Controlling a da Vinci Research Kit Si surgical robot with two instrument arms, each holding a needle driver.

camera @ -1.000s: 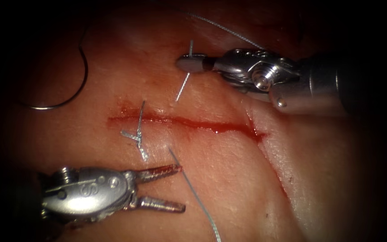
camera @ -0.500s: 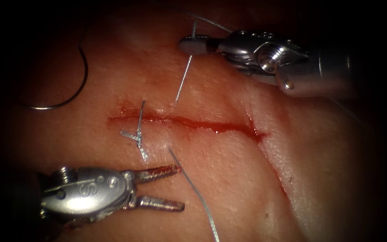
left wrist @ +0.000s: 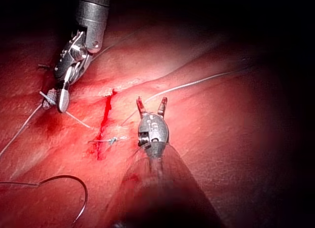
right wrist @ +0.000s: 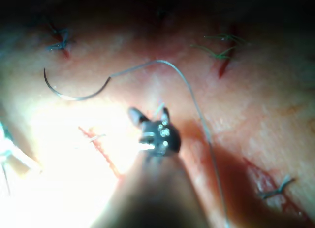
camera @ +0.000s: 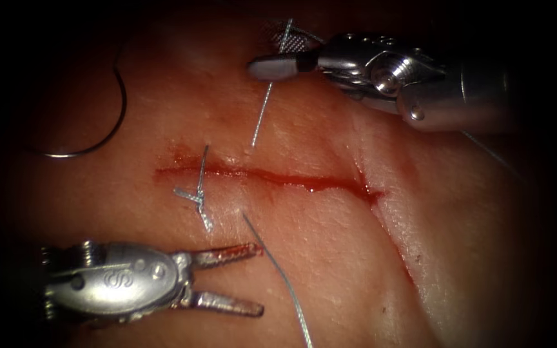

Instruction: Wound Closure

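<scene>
The cut (camera: pixel 272 177) runs across the tissue with red fluid along it, and a tied stitch (camera: pixel 198 193) crosses its left end. The curved needle (camera: pixel 121 103) lies free on the tissue beyond the cut's left end, not in the tissue, also seen as needle (right wrist: pixel 74 95) and needle (left wrist: pixel 81 198). My right tool (camera: pixel 272 50) stands open above the cut, the thread (camera: pixel 262 116) rising from the tissue between its spread jaws. My left tool (camera: pixel 259 278) is open below the cut and holds nothing. A second thread strand (camera: pixel 282 277) passes just off its tips.
Older stitches (right wrist: pixel 221 53) mark other cuts farther away on the tissue. A long thread (right wrist: pixel 192 100) trails from the needle across the tissue. A pale fold (camera: pixel 414 258) runs down to the right of the cut's right end.
My right tool has risen along the thread and opened its jaws, which were shut on the thread. My left tool has drawn slightly left, still open.
</scene>
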